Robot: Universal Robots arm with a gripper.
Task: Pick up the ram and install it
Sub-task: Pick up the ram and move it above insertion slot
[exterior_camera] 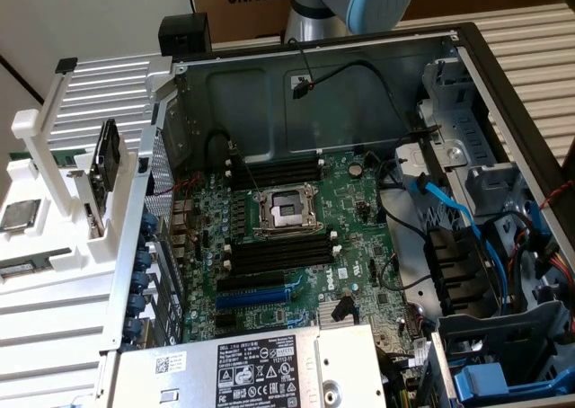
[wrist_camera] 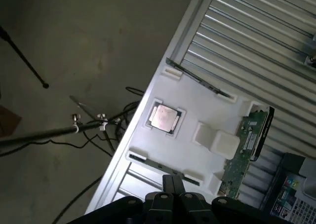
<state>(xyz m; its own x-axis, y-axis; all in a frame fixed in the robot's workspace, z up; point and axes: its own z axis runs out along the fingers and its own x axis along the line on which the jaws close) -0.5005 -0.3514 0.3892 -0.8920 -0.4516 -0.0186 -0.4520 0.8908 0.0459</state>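
Observation:
A thin ram stick [wrist_camera: 157,163] lies edge-up in a groove of the white holder [wrist_camera: 197,105], just ahead of my gripper [wrist_camera: 173,183]. The dark fingers [wrist_camera: 168,187] are pressed together with nothing between them. A second ram stick [wrist_camera: 198,79] sits in a groove at the holder's other end. In the exterior view, a ram stick [exterior_camera: 34,267] lies on the white holder [exterior_camera: 63,246] at the exterior view's left, outside the open computer case. The black memory slots [exterior_camera: 277,251] on the green motherboard [exterior_camera: 359,237] stand without sticks, on both sides of the processor socket [exterior_camera: 286,212].
A square silver processor chip [wrist_camera: 164,118] rests in the holder between the two sticks, also seen from outside [exterior_camera: 20,215]. A green card [wrist_camera: 244,150] stands upright in the holder. Cables, drive bays [exterior_camera: 503,210] and a power supply [exterior_camera: 260,368] crowd the case. The arm's base [exterior_camera: 350,4] rises behind it.

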